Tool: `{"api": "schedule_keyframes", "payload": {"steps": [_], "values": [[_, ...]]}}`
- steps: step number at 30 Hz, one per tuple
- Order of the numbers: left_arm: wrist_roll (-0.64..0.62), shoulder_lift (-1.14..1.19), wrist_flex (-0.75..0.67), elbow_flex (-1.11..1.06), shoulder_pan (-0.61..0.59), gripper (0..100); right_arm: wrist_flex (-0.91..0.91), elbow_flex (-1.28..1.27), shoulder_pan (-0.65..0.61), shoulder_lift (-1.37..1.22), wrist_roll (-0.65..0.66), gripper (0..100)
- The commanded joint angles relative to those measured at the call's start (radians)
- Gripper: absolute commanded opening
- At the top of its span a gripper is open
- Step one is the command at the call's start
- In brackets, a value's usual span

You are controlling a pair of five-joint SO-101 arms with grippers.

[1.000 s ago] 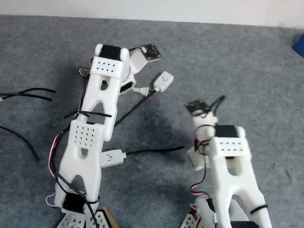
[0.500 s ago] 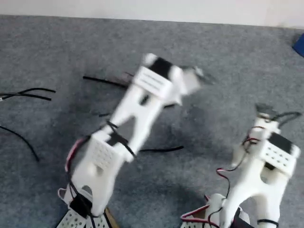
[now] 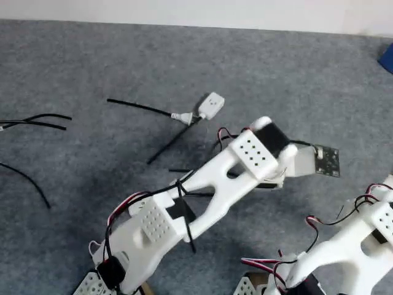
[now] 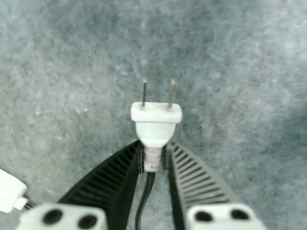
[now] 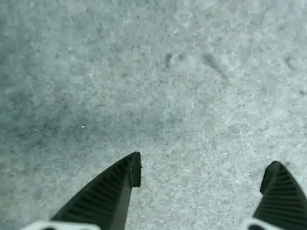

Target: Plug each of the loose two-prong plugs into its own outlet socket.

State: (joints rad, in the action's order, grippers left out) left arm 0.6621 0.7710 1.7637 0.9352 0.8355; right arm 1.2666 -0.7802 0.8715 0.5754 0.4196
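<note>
The left arm (image 3: pixel 245 160) has swung away from the outlet socket (image 3: pixel 211 106) at the far side of the table and now stretches across to the right. The right arm (image 3: pixel 362 233) has pulled back into the near right corner.

The left gripper (image 4: pixel 152 153) pinches a white two-prong plug (image 4: pixel 156 120) by the narrow neck below its body. The prongs point straight out ahead, and the cord (image 4: pixel 144 206) runs back between the fingers. Below it is only grey carpet (image 4: pixel 249 57), and a white block (image 4: pixel 8 195) sits at the edge of the left wrist view; I cannot tell what it is. The right gripper (image 5: pixel 205 167) hangs over the carpet with its fingers spread wide and nothing between them.

The socket lies loose on the carpet, well apart from the held plug. A second plug (image 3: pixel 178 115) sits right against it; whether that one is seated I cannot tell.

To my eye, the grip is the weak spot. Held by the neck, the plug could tip or slide back through the fingers as the prongs meet resistance. The socket is unbraced too, so a push may simply shove it along the carpet. The trailing cord under the arm might also snag on the swing back.
</note>
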Motion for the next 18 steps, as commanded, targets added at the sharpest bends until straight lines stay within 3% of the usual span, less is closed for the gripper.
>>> {"api": "schedule_keyframes", "payload": {"steps": [1, 6, 10, 13, 16, 18], "values": [[-0.037, 0.004, 0.014, 0.008, -0.056, 25, -0.01, 0.038, -0.056, 0.015, 0.012, 38.3], [-0.003, 0.004, 0.012, 0.012, -0.094, 24, -0.008, 0.019, -0.104, 0.015, 0.011, 38.3], [-0.04, 0.002, 0.012, 0.088, -0.216, 19, 0.027, -0.008, -0.289, 0.015, 0.012, 38.3], [-0.212, 0.002, 0.012, 0.163, -0.378, 16, 0.117, -0.005, -0.504, 0.015, 0.014, 38.2], [-0.466, -0.002, 0.017, 0.216, -0.595, 16, 0.196, 0.013, -0.707, 0.015, 0.011, 38.2], [-0.503, -0.03, 0.017, 0.217, -0.731, 16, 0.246, 0.061, -0.816, 0.013, 0.02, 38.2]]}}
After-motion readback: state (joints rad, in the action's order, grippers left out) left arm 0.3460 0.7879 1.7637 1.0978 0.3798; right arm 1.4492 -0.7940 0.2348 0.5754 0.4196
